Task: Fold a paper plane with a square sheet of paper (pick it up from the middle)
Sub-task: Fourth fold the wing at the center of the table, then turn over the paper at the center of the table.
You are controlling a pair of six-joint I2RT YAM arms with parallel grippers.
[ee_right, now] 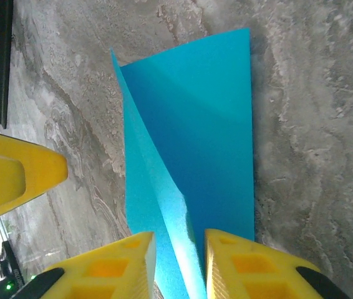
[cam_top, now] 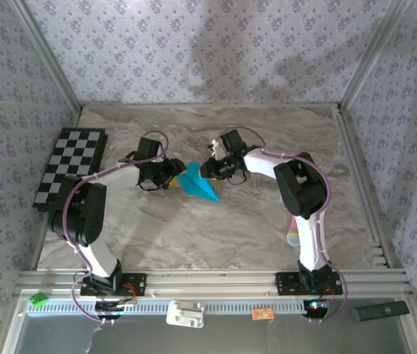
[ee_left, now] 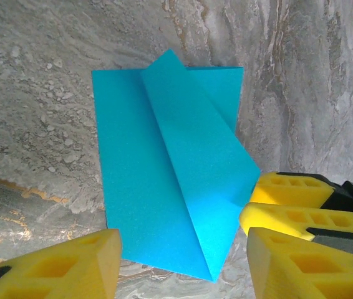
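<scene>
Marbled grey worktop (cam_top: 194, 243) inside patterned walls. Nearest, beside the right arm's base: pink-and-red stick (cam_top: 294, 234), well apart from the work. At mid-worktop, teal paper sheet (ee_left: 164, 174), already creased into a narrower shape with one flap raised along a long ridge, lying between the two pincers. Right pincer (ee_right: 179, 249) closing, by the look of it, on that upright ridge near one end. Left pincer (ee_left: 179, 261) part open, one finger either side of the sheet's pointed end, contact with it not discernible. Farther off to the left, checkered board (cam_top: 72, 166), out of the way. Probably a matter of re-gripping or flattening a wing: get the right clamp firm and level, bring the left fingers low and square to the crease, close on the flap alone, press along the ridge rather than across. Risk of skewing the fold if pulled sideways.
</scene>
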